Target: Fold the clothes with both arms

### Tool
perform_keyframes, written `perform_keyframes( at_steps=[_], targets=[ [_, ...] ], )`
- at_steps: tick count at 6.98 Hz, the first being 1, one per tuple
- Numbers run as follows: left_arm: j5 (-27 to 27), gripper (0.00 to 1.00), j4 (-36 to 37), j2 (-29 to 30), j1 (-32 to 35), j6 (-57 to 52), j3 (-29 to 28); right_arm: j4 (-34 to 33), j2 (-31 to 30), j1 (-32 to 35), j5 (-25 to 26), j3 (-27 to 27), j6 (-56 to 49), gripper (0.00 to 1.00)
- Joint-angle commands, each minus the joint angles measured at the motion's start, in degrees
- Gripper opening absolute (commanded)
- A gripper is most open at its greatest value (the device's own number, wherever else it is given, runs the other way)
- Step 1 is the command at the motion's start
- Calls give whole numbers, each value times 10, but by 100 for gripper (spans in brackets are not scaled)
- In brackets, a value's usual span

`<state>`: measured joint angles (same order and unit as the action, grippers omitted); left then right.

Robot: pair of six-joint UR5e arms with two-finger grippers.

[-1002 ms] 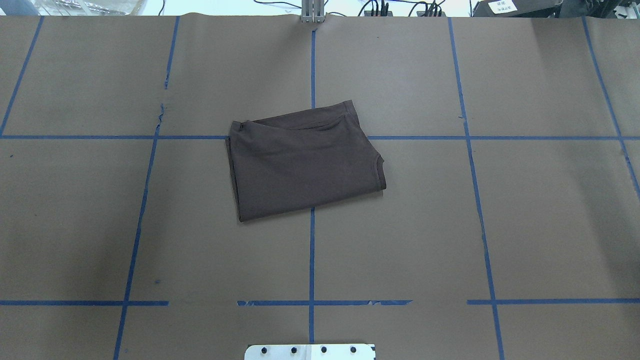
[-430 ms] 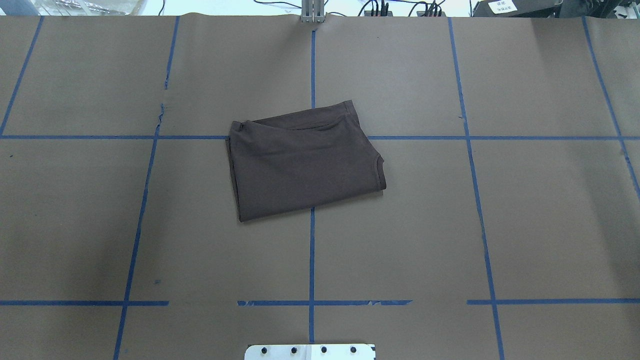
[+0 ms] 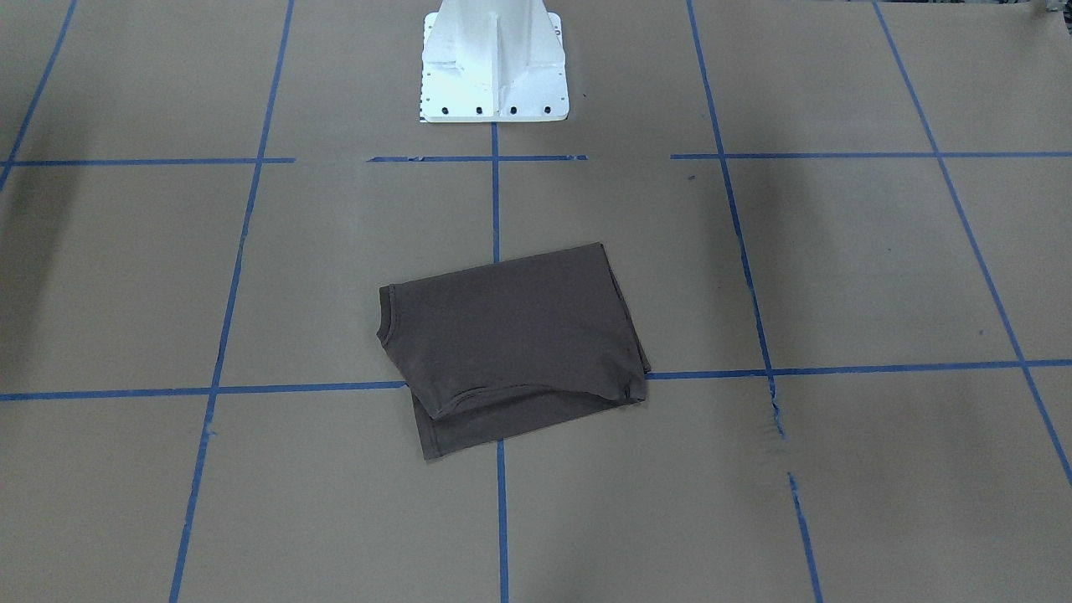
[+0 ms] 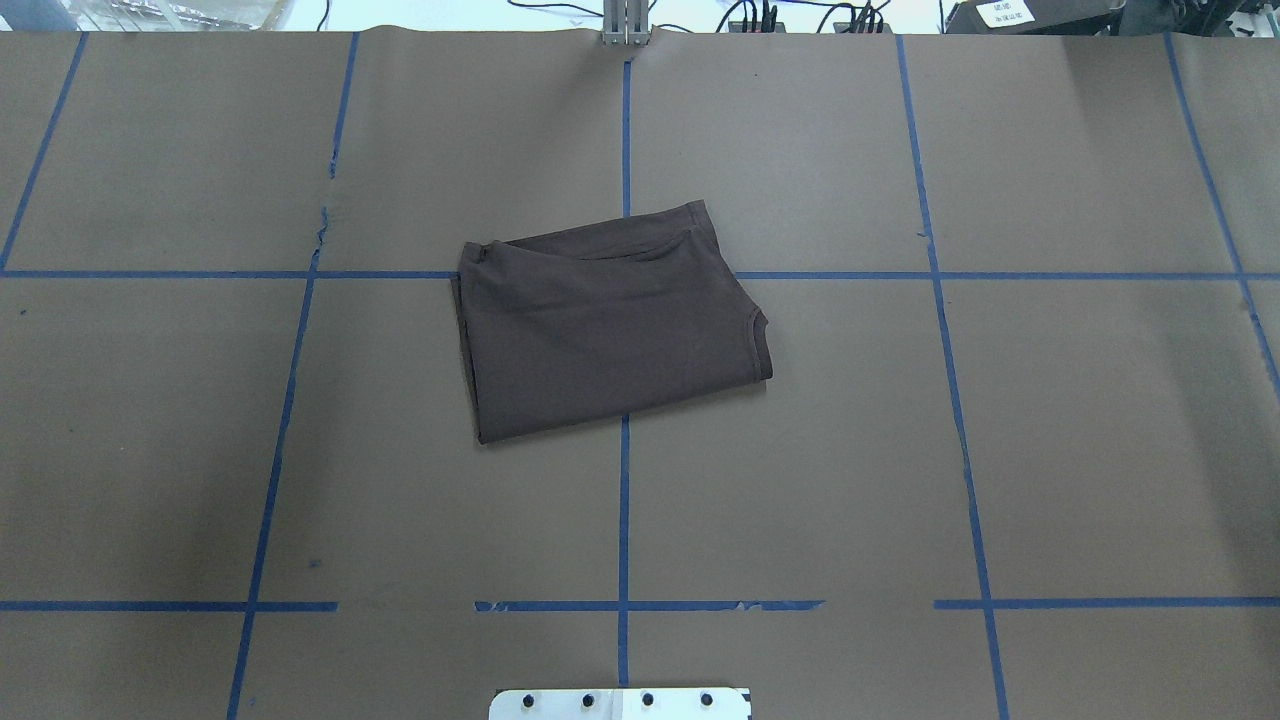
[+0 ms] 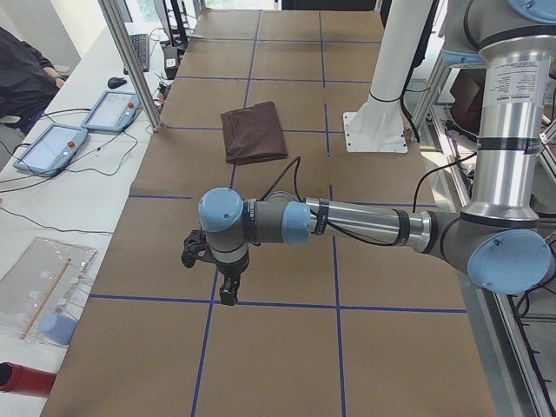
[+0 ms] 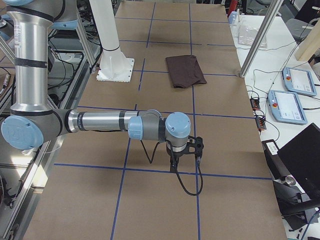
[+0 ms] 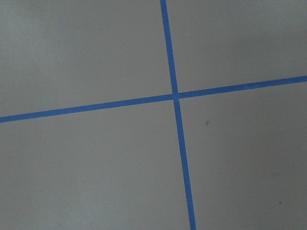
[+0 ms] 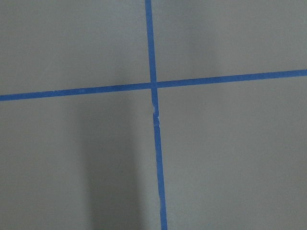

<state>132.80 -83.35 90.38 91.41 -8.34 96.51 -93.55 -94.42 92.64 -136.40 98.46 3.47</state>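
Observation:
The clothes are one dark brown T-shirt [image 4: 610,320], folded into a rough rectangle and lying flat near the table's middle; it also shows as the shirt [image 3: 511,343], [image 5: 254,132], [image 6: 185,70]. Both arms are stretched low over the brown paper, far from it. My left gripper [image 5: 228,294] points down at a blue tape crossing at the table's left end. My right gripper [image 6: 175,161] does the same at the right end. Neither shows in the overhead or front views, so I cannot tell if they are open or shut. Both wrist views show only paper and tape.
The white base pedestal [image 3: 494,59] stands at the table's robot side. Two teach pendants [image 5: 52,148] lie on a side bench beside metal posts [image 5: 130,61], with a seated person [image 5: 22,78] behind them. A laptop [image 6: 300,155] sits by the right end.

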Motion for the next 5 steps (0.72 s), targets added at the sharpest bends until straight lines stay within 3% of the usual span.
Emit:
perform_keyframes(
  at_steps=[1, 5],
  targets=[
    [0, 100, 0, 0, 0, 0, 0, 1, 1, 0, 0, 2, -1, 100],
    [0, 100, -1, 1, 0, 0, -3, 11, 1, 0, -2, 1, -1, 100]
  ],
)
